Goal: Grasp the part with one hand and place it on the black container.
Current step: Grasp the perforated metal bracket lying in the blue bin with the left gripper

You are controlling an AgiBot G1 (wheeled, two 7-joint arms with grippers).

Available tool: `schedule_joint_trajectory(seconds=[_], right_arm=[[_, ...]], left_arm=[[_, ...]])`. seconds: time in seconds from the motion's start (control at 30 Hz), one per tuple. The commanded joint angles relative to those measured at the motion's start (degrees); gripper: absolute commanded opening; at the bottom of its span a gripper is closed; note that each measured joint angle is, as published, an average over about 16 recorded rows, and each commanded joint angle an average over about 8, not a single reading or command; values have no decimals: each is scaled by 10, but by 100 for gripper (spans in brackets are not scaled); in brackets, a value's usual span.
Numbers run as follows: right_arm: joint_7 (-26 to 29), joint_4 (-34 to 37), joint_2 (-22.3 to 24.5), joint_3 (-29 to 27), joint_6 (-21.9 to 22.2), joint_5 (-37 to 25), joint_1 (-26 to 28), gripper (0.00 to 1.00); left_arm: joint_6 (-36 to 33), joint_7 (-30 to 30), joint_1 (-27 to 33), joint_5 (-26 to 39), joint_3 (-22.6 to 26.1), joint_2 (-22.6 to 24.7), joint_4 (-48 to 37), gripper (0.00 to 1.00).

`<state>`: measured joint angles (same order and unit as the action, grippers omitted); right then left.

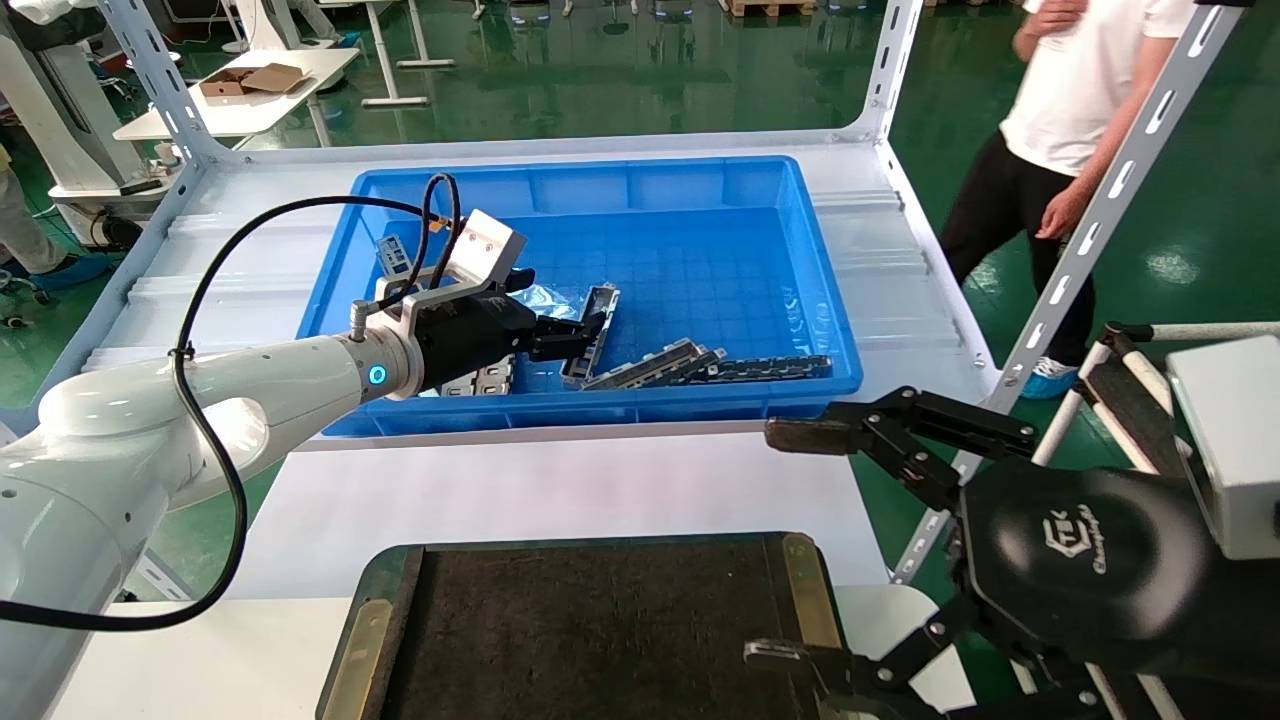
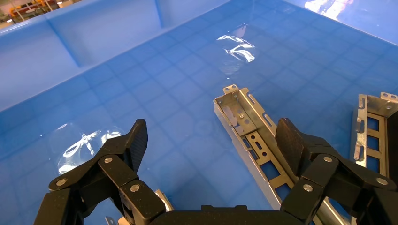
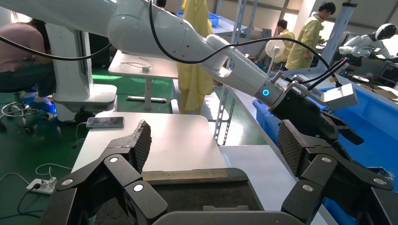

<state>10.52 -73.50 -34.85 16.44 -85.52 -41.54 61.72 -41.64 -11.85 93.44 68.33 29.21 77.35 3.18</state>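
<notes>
I count one black container [image 1: 600, 640] at six o'clock on the desk [image 1: 560, 500] and several metal pieces in the blue bin [image 1: 800, 330]. My left tool [image 1: 580, 338] hangs over the bin floor, fingers spread, empty, the part [image 2: 256, 140] beneath them. Only the wrist view shows its cutouts. My right tool [image 1: 790, 545] sits open at four o'clock, over the container's edge.

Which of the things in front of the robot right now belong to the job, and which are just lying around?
Job:
- the part, lying in the bin with the open left hand over it
- the black container, nearest the robot
- the right hand, open, over the black container

Lying about:
- blue bin
- other metal pieces in the bin
- phone on a white table
</notes>
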Motion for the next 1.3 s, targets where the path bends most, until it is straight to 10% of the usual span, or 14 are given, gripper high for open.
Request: schedule_joint_trajectory(seconds=[0.03,1.3], right_arm=[[0,0,0,0,0,0,0,0],[-1,0,1,1,1,1,0,0]], left_arm=[[1,3,-1,-1,1,0,2,0],[-1,27,-11,-8,14,-4,2,0]])
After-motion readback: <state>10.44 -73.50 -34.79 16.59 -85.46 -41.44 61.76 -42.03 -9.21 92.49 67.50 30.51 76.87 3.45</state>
